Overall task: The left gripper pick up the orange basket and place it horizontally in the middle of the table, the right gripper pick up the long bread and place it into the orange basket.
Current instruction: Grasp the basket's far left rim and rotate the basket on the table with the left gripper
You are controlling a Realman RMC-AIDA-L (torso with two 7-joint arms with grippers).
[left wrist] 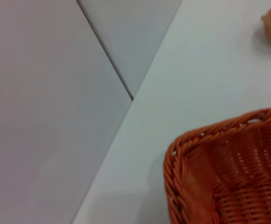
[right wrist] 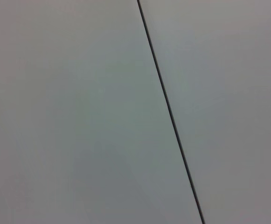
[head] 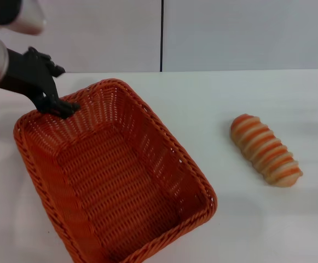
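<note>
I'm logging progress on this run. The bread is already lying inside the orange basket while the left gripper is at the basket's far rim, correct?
Not quite. The head view shows the bread lying on the bare table, off to the right of the orange basket and apart from it, not inside it. The rest holds: the left gripper is at the basket's far rim.
</note>
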